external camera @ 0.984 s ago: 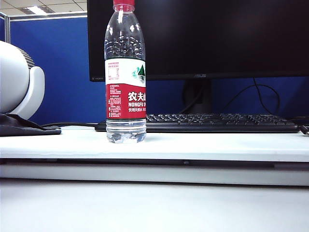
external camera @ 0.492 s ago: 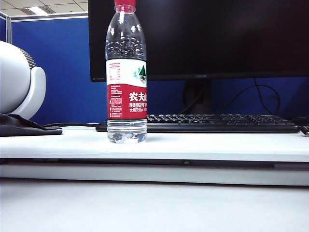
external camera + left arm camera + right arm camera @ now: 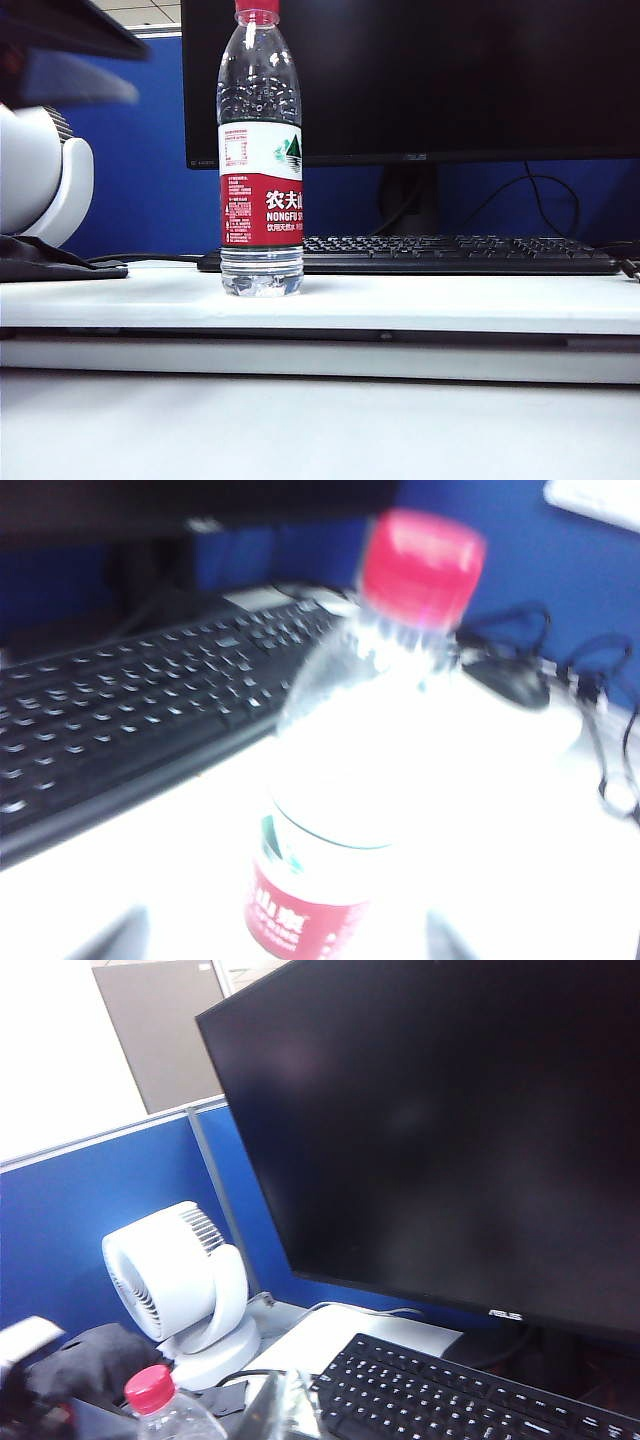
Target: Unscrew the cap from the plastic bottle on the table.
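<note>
Left tool is near the bottle (image 3: 330,810). Its wrist camera looks at the cap (image 3: 420,565) from close by, but that picture is blurred and the fingers do not show clearly. I cannot tell how wide it stands, and I see nothing in its hold. Right tool is closed. It appears blurred at the bottom of the right wrist view, and its camera seems to look from above and right of the bottle.

The bottle stands upright on the table (image 3: 450,300), cap on, just in front of the keyboard (image 3: 450,255). Probably it stands free like this so that one tool can steady the body while the other turns the cap.

The exterior view shows a dark blurred arm (image 3: 70,50) up and left of the bottle. Only the right wrist view shows the whole fan (image 3: 180,1280) beyond the bottle.
</note>
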You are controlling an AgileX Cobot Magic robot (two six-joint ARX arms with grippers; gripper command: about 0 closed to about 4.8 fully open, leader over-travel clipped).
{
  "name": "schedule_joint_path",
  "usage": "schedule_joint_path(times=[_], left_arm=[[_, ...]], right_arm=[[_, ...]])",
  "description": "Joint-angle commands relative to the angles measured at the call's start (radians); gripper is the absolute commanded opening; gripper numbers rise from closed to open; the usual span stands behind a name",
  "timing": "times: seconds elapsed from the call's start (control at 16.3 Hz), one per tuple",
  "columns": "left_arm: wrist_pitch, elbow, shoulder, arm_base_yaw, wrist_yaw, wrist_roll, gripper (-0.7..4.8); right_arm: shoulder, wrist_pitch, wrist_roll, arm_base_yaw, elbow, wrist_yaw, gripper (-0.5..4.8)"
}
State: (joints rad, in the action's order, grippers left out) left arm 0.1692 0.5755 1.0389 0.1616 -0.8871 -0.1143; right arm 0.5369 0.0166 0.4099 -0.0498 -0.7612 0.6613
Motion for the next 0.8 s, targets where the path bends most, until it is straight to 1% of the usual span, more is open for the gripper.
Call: schedule_joint_path(times=[0.06,0.12,0.18,0.25,0.37,0.43,0.55,0.61,0.68,0.74,0.8], left_arm=[[0.014,0.002,0.088,0.09,0.109,-0.063,3.52],[0.02,0.002,0.125,0.12,0.109,-0.073,3.55],[0.021,0.002,0.134,0.119,0.109,-0.076,3.55],[0.026,0.002,0.147,0.119,0.109,-0.096,3.82],[0.042,0.002,0.153,0.119,0.136,-0.095,4.22],[0.049,0.003,0.153,0.116,0.151,-0.097,4.64],[0.058,0.003,0.153,0.116,0.153,-0.1,4.61],[0.092,0.003,0.153,0.116,0.166,-0.081,4.6],[0.11,0.003,0.153,0.116,0.169,-0.041,4.61],[0.101,0.004,0.153,0.116,0.168,0.026,4.61],[0.095,0.004,0.152,0.116,0.157,0.045,4.61]], right_arm=[[-0.001,0.021,-0.007,0.002,-0.016,0.011,-0.01],[-0.001,0.026,-0.026,0.001,-0.016,0.01,-0.01],[-0.001,0.026,-0.026,0.001,-0.016,0.011,-0.01],[0.0,0.026,-0.026,0.001,-0.016,0.01,-0.01],[0.0,0.026,-0.026,0.001,-0.016,-0.002,-0.01],[0.0,0.035,-0.026,0.001,-0.016,-0.008,-0.01],[0.0,0.037,-0.026,0.001,-0.016,-0.013,-0.01],[0.0,0.036,-0.026,0.001,-0.015,-0.013,-0.01],[0.0,0.036,-0.026,0.001,-0.015,-0.013,-0.01],[0.0,0.036,-0.026,0.001,-0.015,-0.013,-0.01],[0.0,0.037,-0.026,0.001,-0.015,-0.012,-0.01]])
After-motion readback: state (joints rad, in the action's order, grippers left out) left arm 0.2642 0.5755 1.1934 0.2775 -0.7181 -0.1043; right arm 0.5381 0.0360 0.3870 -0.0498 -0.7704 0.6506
